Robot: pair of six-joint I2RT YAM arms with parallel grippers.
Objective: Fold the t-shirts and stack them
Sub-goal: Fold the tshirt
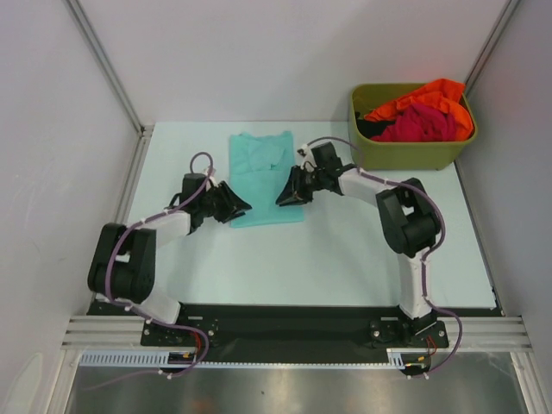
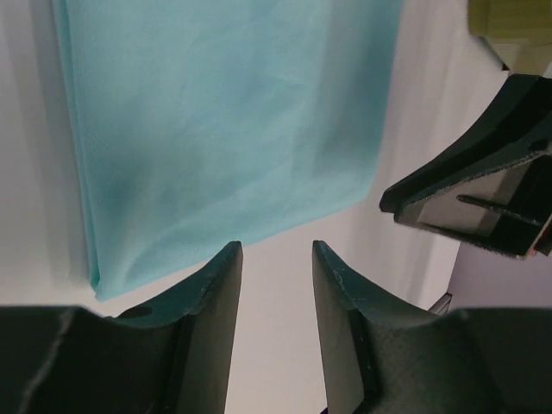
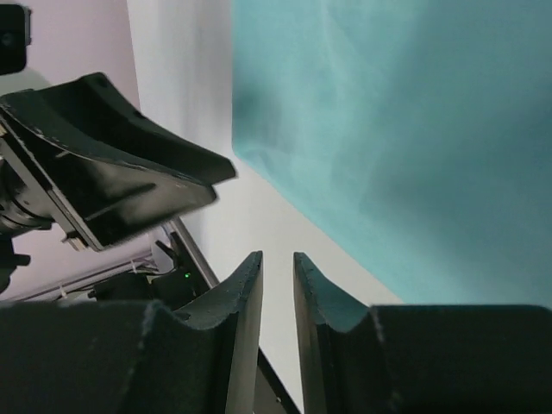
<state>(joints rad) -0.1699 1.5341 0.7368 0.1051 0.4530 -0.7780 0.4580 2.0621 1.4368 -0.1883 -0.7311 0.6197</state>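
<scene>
Teal t-shirt (image 1: 259, 172) between left hand (image 1: 245, 207) and right hand (image 1: 281, 200), both ajar, empty, olive bin (image 1: 405, 155) beyond

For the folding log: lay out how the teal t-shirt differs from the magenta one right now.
Place: the teal t-shirt lies on the table; the magenta t-shirt sits in the olive bin.
Shape: the teal t-shirt lies flat as a narrow oblong; the magenta t-shirt is crumpled in a heap against the orange t-shirt.
Colour: the teal t-shirt is pale, the magenta t-shirt deep and saturated.
Shared: both are plain soft cloth.
</scene>
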